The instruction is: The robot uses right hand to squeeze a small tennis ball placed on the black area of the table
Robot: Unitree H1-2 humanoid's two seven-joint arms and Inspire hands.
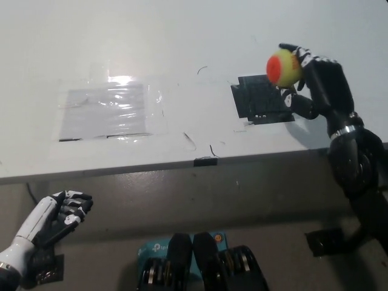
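A small tennis ball [283, 67], orange and yellow-green, is held in my black right hand [306, 82], whose fingers are closed around it. Ball and hand hang over the right part of the black taped area [259, 100] on the white table [182, 54]. The ball does not touch the table. My white left hand [65, 211] rests below the table's front edge at the lower left, fingers curled with nothing in them.
A shiny clear plastic patch [109, 110] is taped on the table's left half. A small black tab [205, 161] sits on the front edge. Below the edge lie a grey floor and a teal box [151, 250].
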